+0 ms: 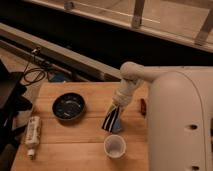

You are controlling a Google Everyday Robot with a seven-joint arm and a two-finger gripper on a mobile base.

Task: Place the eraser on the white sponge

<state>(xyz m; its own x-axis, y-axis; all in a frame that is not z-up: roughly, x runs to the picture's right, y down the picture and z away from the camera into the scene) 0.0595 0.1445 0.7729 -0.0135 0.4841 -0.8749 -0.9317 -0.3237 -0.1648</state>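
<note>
The claw (118,106) hangs over the middle of the wooden surface (80,135), closed on the top end of the eraser (111,120), which tilts steeply with its lower end just over the white sponge (117,127). Holding it by one end keeps the sponge reachable between the dark bowl (69,106) and white cup (114,146); the bottle (32,134) lies well apart.

Dark bowl (69,106), white cup (114,146), white bottle (33,133), wooden table (75,140), jaws over table centre
</note>
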